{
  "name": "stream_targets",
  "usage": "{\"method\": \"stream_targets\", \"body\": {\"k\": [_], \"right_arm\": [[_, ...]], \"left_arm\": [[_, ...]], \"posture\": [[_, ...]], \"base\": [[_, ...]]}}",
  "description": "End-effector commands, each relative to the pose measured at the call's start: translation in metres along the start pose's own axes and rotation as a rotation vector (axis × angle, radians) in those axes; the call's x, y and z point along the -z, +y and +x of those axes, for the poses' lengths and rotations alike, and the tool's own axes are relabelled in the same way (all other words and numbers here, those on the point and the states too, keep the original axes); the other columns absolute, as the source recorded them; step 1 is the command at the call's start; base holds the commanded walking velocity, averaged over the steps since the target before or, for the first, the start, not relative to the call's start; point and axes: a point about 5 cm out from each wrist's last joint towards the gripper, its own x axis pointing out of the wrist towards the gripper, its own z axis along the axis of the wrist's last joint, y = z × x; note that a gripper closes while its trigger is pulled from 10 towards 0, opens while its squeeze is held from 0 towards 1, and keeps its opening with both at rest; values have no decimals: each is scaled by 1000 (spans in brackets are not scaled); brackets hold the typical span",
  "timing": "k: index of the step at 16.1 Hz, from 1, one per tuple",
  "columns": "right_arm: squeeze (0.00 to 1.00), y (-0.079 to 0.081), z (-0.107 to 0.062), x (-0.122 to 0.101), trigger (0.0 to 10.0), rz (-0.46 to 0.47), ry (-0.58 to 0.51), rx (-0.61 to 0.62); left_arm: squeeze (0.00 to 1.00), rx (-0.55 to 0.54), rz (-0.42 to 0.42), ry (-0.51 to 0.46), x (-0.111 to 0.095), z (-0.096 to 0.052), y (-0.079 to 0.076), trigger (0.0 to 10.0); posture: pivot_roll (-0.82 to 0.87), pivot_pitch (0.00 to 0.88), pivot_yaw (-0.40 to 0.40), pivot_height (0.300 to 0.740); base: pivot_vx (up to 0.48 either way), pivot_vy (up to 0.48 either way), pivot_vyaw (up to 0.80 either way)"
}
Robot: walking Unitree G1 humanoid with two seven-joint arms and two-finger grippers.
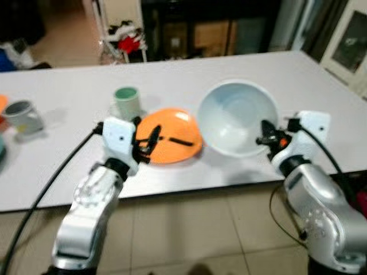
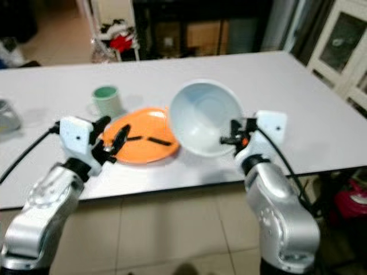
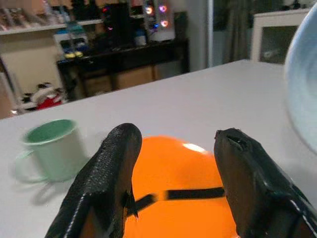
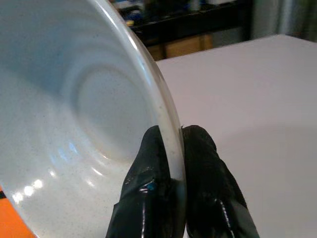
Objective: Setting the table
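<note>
Because the big white bowl (image 1: 238, 117) is held only by a thin bit of its rim, it could slip and drop. The right gripper (image 4: 171, 163) has its jaws pinched tight on that rim, one finger inside and one outside, and the bowl is tipped up on its side above the worktop (image 1: 172, 74), with its open face toward the robot. A bowl this big looks heavy for such a small pinch, so a quick move might make it swing or fall. Its low edge is just beside the orange plate (image 1: 169, 136), so if it comes down crooked it could bump the plate and push it. The left gripper (image 3: 171, 183) hangs over the near side of the plate with its jaws wide and nothing in them. If it moves forward carelessly, it might knock the green mug (image 1: 127, 102) standing just behind the plate. A grey mug (image 1: 23, 116) stands well apart, far on the left, and seems safe.
</note>
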Motion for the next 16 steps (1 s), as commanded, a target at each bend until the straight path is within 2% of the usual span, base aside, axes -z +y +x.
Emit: {"method": "stream_targets", "body": {"k": [1,12,16], "right_arm": [[0,5,1,-8,10000,6,-41,-19],[0,6,1,-4,10000,-6,-28,-19],[0,3,6,-5,10000,19,-26,-9]], "left_arm": [[0,-15,25,-15,-5,-2,6,10000],[0,8,26,-23,-5,-2,3,10000],[0,10,29,-24,-6,-2,3,10000]], "posture": [[86,0,46,727],[83,0,50,727],[89,0,46,727]], "base": [[394,0,0],[401,0,0],[387,0,0]]}}
